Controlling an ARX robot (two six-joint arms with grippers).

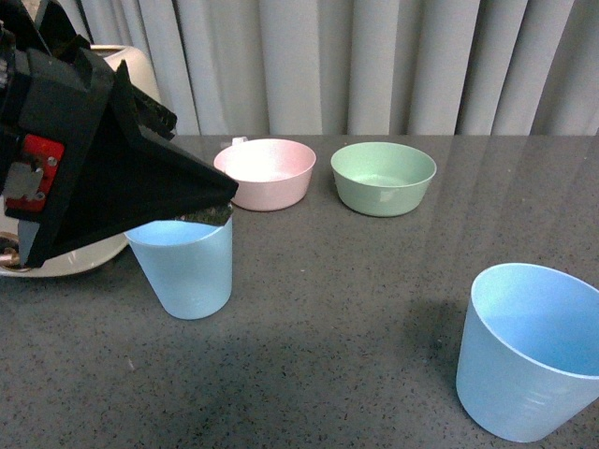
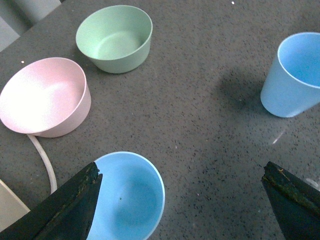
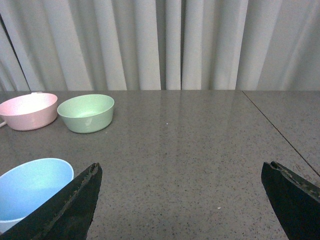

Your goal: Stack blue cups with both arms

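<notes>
Front view: left blue cup (image 1: 185, 267), upright on bench (image 1: 356, 309) at 8 o'clock, rim beneath left gripper (image 2: 181, 172) fingertip, jaws spread, empty; right blue cup (image 1: 529, 351) at 4 o'clock, nearer right gripper (image 3: 180, 172), likewise released

The left gripper (image 1: 217, 198) covers part of the left blue cup's (image 1: 187, 267) rim; the right blue cup (image 1: 529, 360) is cut by the front view's edge; a cream object (image 1: 70, 257) is mostly hidden.

Blue cup (image 3: 31, 186) near wide-apart gripper (image 3: 181, 169)
</notes>
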